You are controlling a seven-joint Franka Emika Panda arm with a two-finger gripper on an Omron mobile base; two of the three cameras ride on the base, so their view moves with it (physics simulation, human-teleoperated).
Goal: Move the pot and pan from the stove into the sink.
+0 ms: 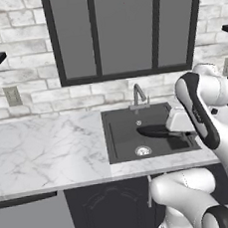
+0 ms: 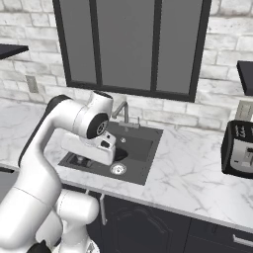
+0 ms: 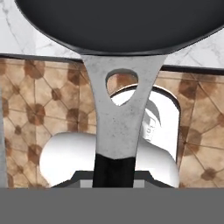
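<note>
You had the gripper (image 1: 184,134) clamped shut on the handle of the pan (image 1: 155,131), the fingers tight around its dark grip where the silvery neck began. The black frying pan hung inside the sink (image 1: 119,135), over the dark basin and just above the round drain (image 1: 143,150), with the curved faucet (image 1: 139,94) behind it. White marble counter (image 1: 45,149) lay to either side, and a dark toaster (image 2: 238,149) stood on it well off to the right.
</note>
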